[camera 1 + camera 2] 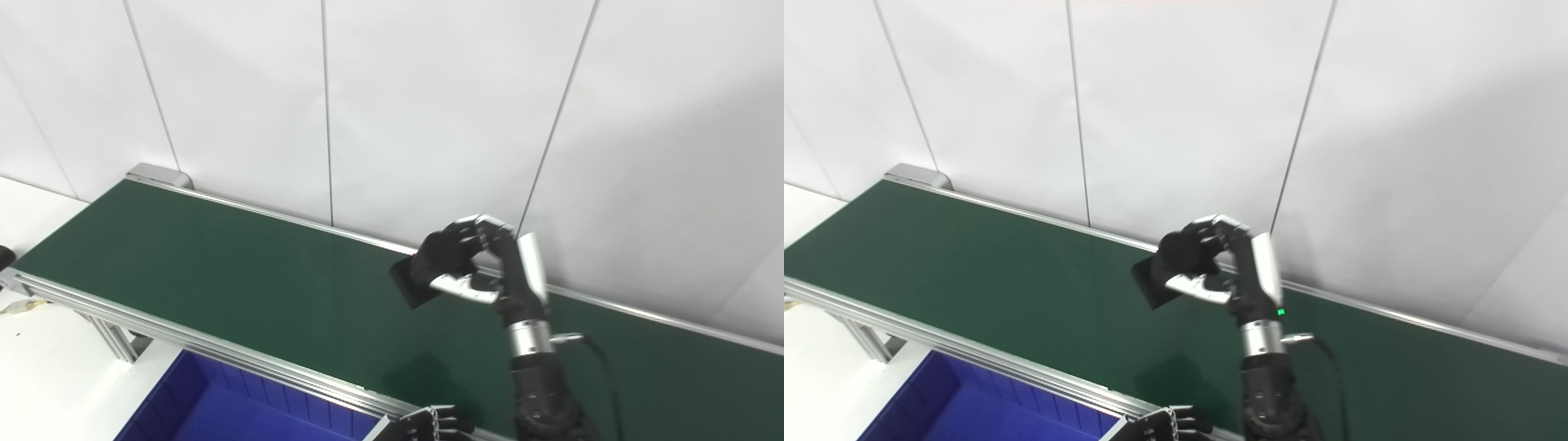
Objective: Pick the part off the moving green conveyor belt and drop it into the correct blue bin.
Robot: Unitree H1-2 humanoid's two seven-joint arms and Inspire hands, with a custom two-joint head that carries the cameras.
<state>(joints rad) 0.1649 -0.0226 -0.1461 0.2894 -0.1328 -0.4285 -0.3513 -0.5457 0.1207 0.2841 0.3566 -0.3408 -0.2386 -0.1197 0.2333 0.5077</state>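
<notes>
My right hand (474, 260) is raised above the green conveyor belt (245, 275) and is shut on a black part (411, 286) with a round cylinder on a square plate, whose lower left corner sticks out past the fingers. The same hand (1213, 263) and part (1151, 285) show in the right eye view. The hand's shadow falls on the belt below it. Only the fingers and part of the back of my left hand (429, 424) show at the bottom edge, by the belt's near rail; I cannot tell how they stand. A blue bin (233, 407) sits below the belt's near rail at the bottom left.
An aluminium rail (184, 343) runs along the belt's near edge, with a support leg (113, 340) under it. A white panelled wall (429, 92) stands right behind the belt. A white surface (43, 367) lies at the left.
</notes>
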